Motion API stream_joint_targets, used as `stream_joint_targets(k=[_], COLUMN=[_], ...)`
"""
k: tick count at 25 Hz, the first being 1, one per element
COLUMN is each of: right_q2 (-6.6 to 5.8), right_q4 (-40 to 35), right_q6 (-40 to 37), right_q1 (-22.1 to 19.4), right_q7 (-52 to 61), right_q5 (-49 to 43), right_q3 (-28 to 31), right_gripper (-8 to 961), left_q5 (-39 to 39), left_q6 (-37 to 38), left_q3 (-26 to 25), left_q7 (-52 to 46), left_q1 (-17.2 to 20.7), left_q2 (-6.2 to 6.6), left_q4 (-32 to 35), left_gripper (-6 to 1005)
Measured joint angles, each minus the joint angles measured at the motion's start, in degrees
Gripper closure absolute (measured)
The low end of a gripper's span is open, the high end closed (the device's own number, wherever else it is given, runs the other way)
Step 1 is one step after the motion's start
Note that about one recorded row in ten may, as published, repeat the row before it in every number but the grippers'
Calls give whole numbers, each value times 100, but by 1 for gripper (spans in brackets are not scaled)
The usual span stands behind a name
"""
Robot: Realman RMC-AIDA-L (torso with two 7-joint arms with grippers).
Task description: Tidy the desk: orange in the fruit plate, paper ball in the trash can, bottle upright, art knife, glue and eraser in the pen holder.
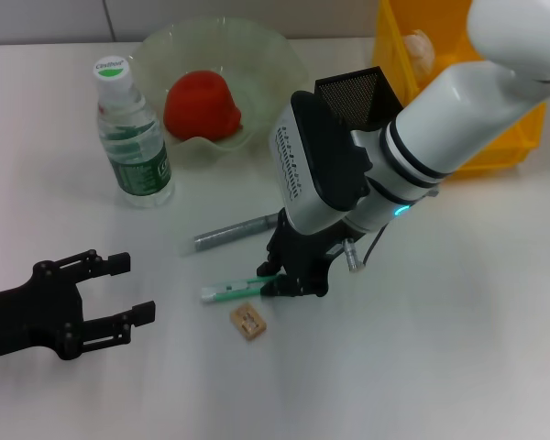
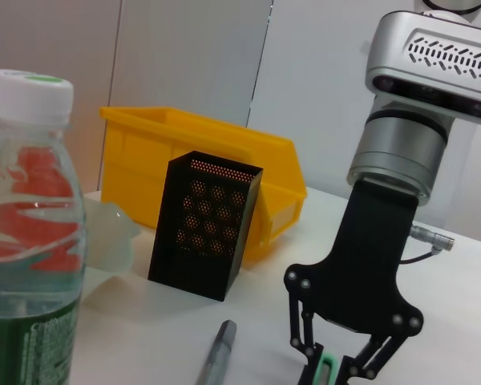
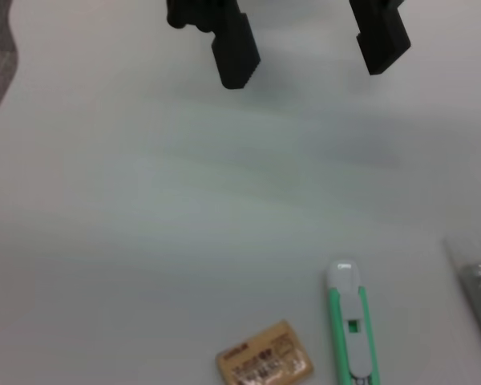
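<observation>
The green and white art knife (image 1: 231,292) (image 3: 351,329) lies flat on the white desk. My right gripper (image 1: 289,285) (image 2: 333,377) stands over its green end, closed on it, one finger on each side. A tan eraser (image 1: 247,322) (image 3: 264,362) lies just in front of the knife, and the grey glue stick (image 1: 234,232) (image 2: 218,353) just behind it. The black mesh pen holder (image 1: 357,92) (image 2: 204,228) stands behind my right arm. In the fruit plate (image 1: 257,55) sits the orange (image 1: 202,105). The bottle (image 1: 133,137) (image 2: 32,241) stands upright. A paper ball (image 1: 420,46) rests in the yellow trash can (image 1: 495,128). My left gripper (image 1: 133,289) (image 3: 309,44) waits open at the lower left.
The yellow trash can (image 2: 200,152) stands right behind the pen holder at the back right. A silver cable plug (image 1: 351,255) hangs beside my right wrist. Bare desk stretches along the front and to the right.
</observation>
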Motion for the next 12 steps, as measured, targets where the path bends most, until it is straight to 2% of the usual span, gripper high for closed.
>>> stream_joint_targets(k=[4,7,8,9,12], right_q2=[-23,-71,-82,-82,-87], right_q4=[-222,-726,-886,-886,-1163], right_q6=[-183,-633,-847,-847,-1061], right_q1=[-128,-413,-556,-556,-831], right_q7=[7,102,99,99,27], right_q5=[12,-49,-133,-133,-237], right_q3=[93,650,1010,1010,1500], right_gripper=[778,775,774,773,771], left_q5=[0,0,0,0,0], left_q6=[0,4,6,6,11], left_q3=[-3,-10,-16,-16,-85], left_q7=[0,0,0,0,0], left_q1=[3,1,-1,-1,-5], left_q2=[0,0,0,0,1], left_q4=[0,0,0,0,0], left_gripper=[215,215,215,215,215])
